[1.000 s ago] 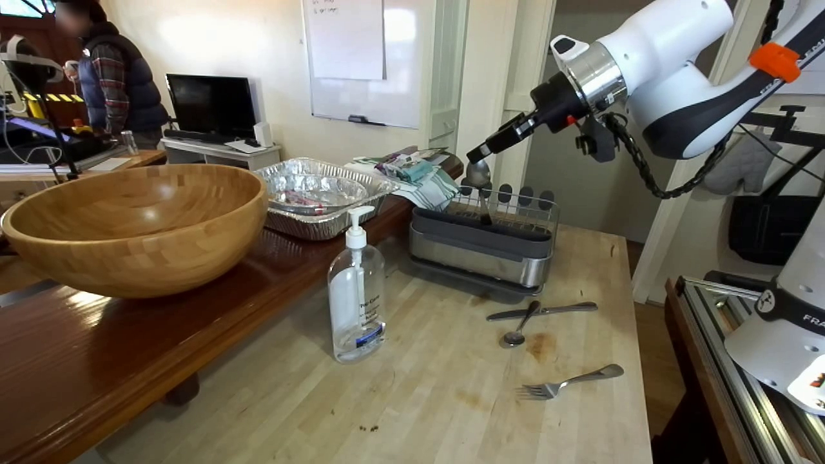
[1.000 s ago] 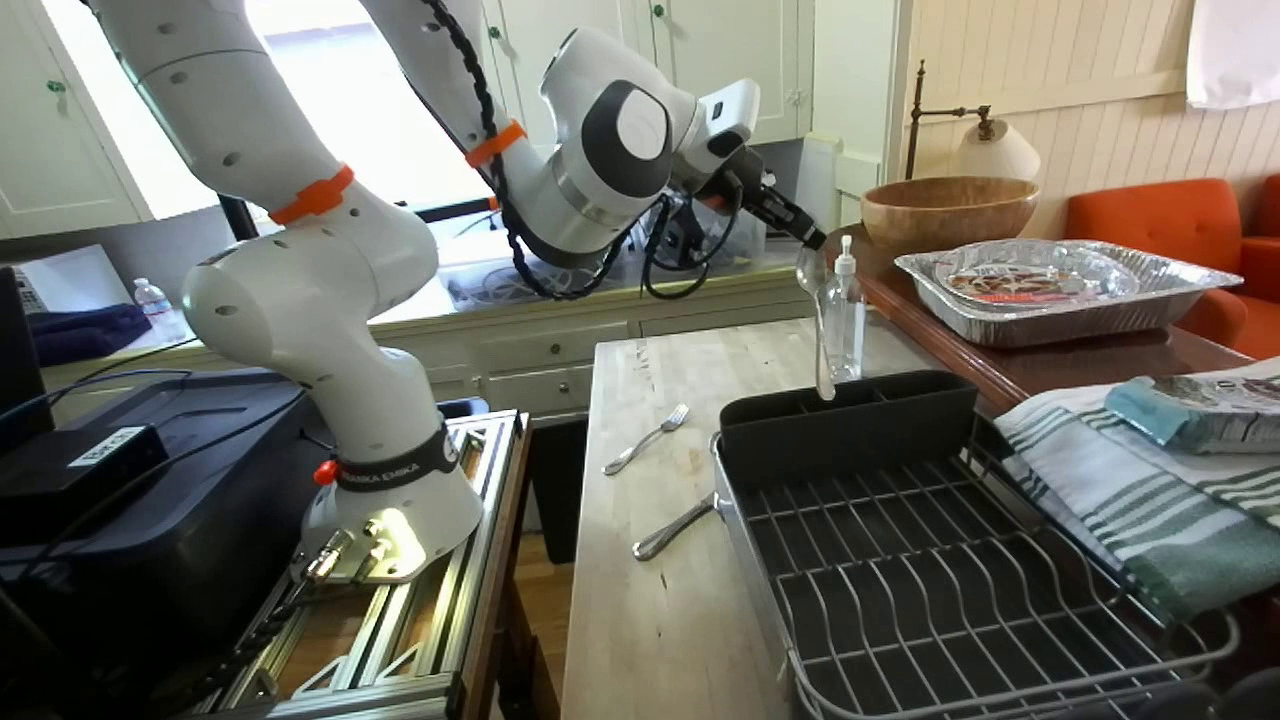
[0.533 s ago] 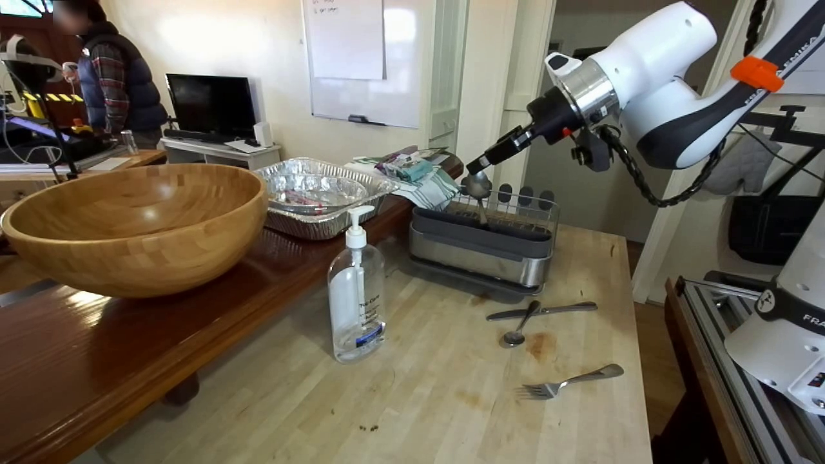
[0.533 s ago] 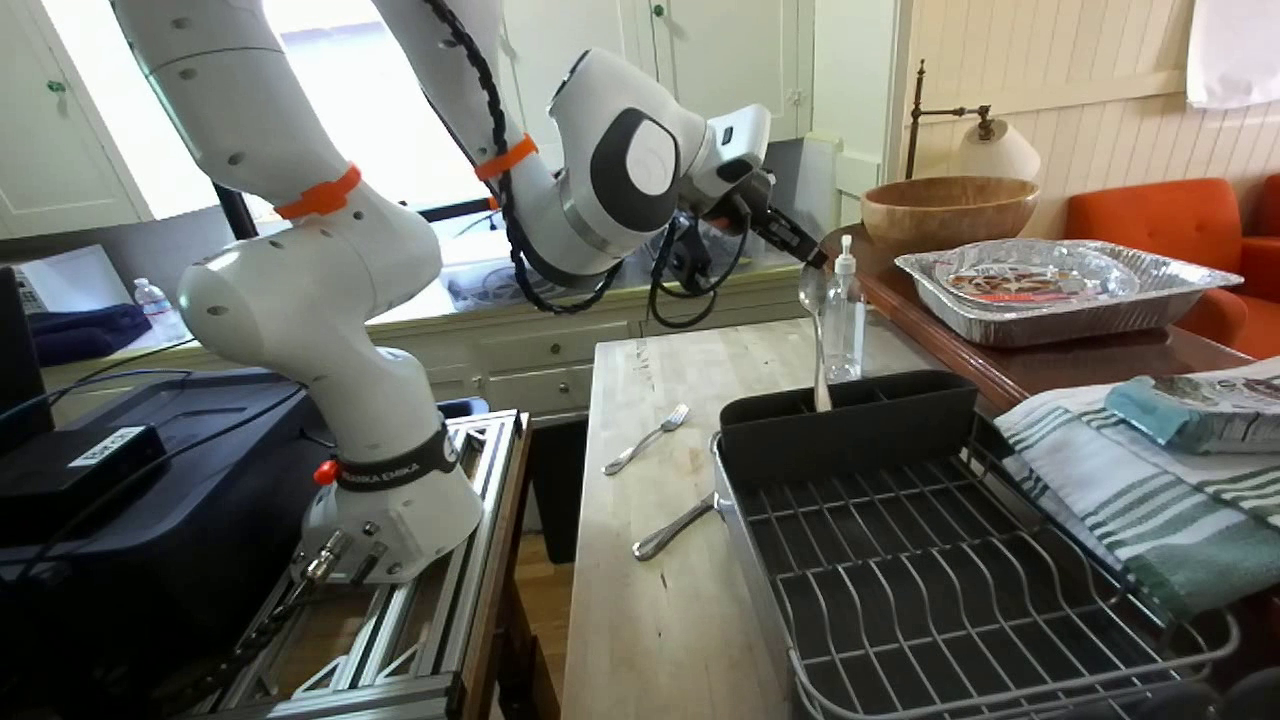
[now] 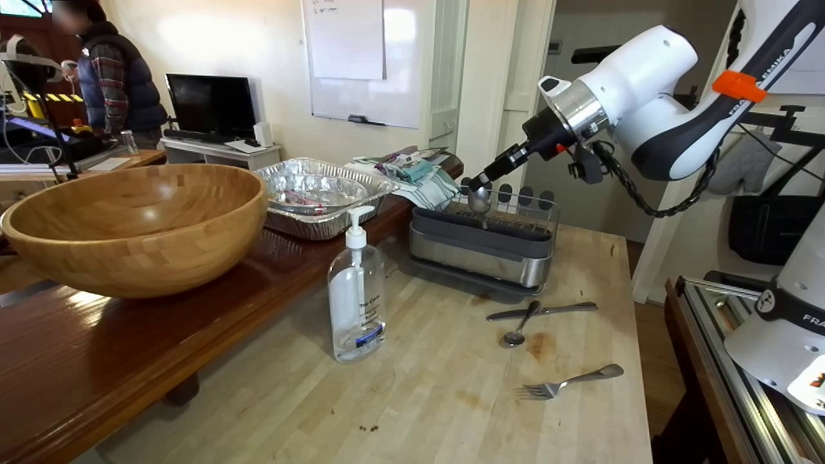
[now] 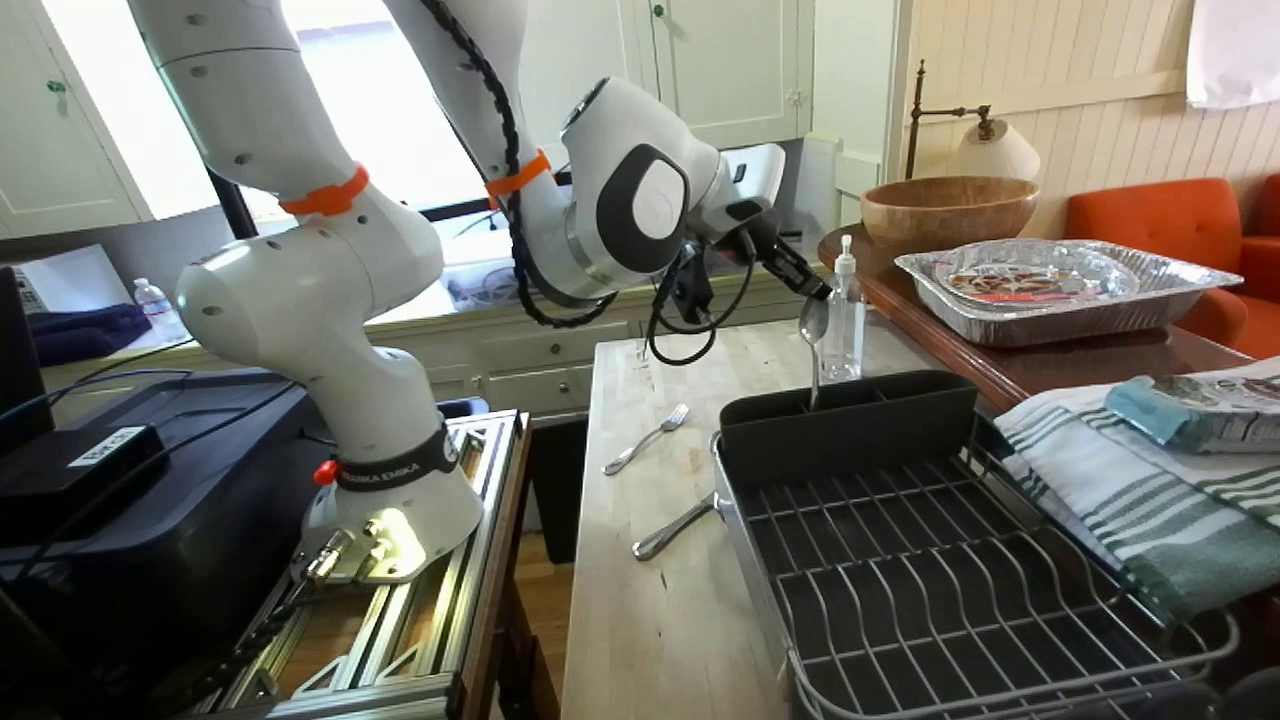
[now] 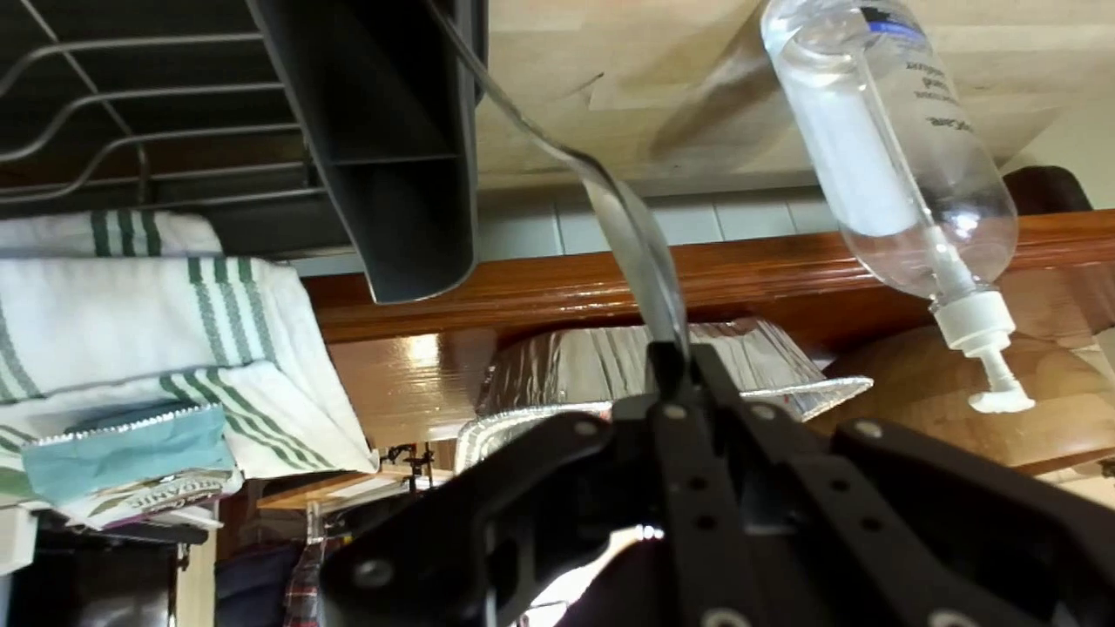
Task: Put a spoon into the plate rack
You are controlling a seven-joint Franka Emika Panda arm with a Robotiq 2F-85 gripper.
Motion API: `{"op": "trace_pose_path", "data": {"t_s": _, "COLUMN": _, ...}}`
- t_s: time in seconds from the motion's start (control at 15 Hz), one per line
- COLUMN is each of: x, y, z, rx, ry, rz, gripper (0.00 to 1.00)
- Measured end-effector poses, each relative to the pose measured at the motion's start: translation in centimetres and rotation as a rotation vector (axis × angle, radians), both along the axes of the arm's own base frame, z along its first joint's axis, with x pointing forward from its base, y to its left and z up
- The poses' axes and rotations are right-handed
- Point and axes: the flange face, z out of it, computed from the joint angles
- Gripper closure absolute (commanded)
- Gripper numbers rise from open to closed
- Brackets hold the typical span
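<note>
Spoon [image 7: 640, 244] gripped, handle down in rack's [image 5: 474, 258] caddy [image 6: 850, 440]

The gripper [image 7: 681, 359] is closed tight on the tip of the spoon's bowl. In an exterior view a loose spoon [image 5: 514, 338] crosses a knife [image 5: 570, 309]; in an exterior view the rack hides all but the knife's handle [image 6: 675, 528]. The pale table [image 5: 445, 386], stained brown, also bears a fork [image 5: 580, 377] and a bottle [image 5: 356, 309]. Beyond, a dark counter [image 5: 283, 274] holds foil trays [image 5: 316, 227] and a wooden bowl [image 5: 142, 258]. Farther back: a monitor [image 5: 211, 106], a person [image 5: 122, 84], orange chairs [image 6: 1155, 235].

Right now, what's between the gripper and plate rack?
The spoon, its bowl in the gripper, handle reaching into the caddy of the plate rack, in both exterior views.
</note>
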Motion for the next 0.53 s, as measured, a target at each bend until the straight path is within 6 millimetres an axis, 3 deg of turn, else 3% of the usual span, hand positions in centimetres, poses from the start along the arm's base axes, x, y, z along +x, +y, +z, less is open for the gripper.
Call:
{"op": "trace_pose_path", "data": {"t_s": 0.33, "x": 0.4, "y": -0.8, "z": -1.1, "rx": 0.027, "ry": 0.023, "rz": -0.037, "gripper": 0.98}}
{"op": "trace_pose_path", "data": {"t_s": 0.4, "x": 0.4, "y": -0.9, "z": -1.3, "rx": 0.031, "ry": 0.027, "rz": -0.042, "gripper": 0.75}}
{"op": "trace_pose_path", "data": {"t_s": 0.53, "x": 0.5, "y": -1.0, "z": -1.6, "rx": 0.037, "ry": 0.032, "rz": -0.048, "gripper": 0.63}}
